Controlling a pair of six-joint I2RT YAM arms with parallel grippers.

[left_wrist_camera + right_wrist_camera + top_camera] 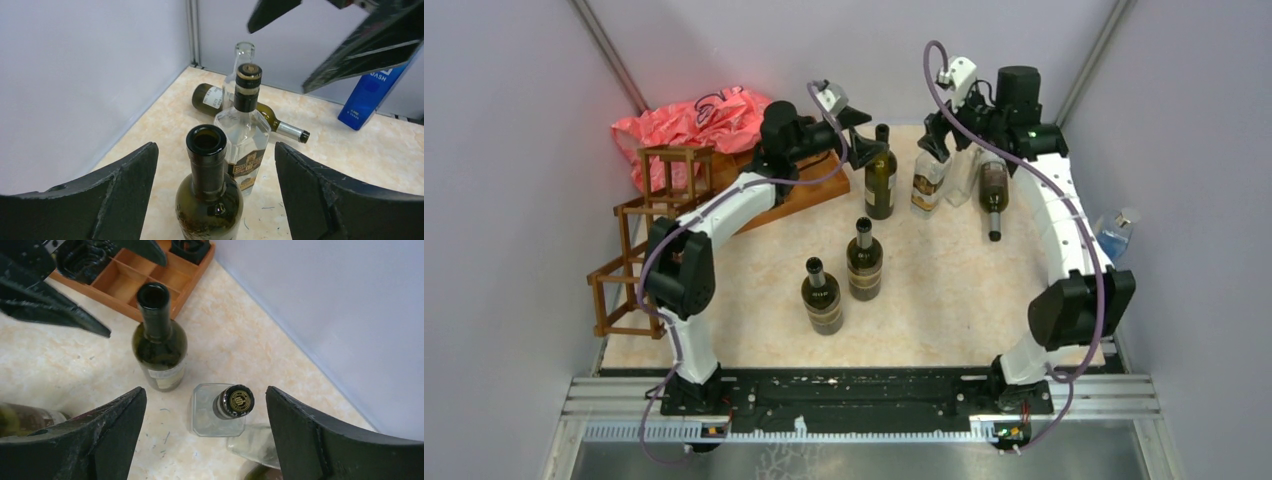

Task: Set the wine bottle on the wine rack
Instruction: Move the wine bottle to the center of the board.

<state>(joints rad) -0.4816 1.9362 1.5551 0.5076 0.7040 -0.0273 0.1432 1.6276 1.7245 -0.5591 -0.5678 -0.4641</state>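
An open dark green wine bottle (880,180) stands at the back of the table. My left gripper (862,138) hangs over it, open. In the left wrist view its neck (209,165) rises between the two spread fingers without touching either. My right gripper (938,140) is also open, above a clear square bottle (235,401) with a dark cap that stands free between its fingers. The dark brown wine rack (639,240) lies along the table's left edge, with no bottle showing in it. Two more dark wine bottles (864,262) (822,298) stand mid-table.
An orange-brown compartmented tray (809,195) sits behind the left arm, a pink bag (694,120) beyond it. A green bottle lies on its side (993,195) beside a tall clear bottle (964,170). A blue bottle (1116,232) stands by the right wall.
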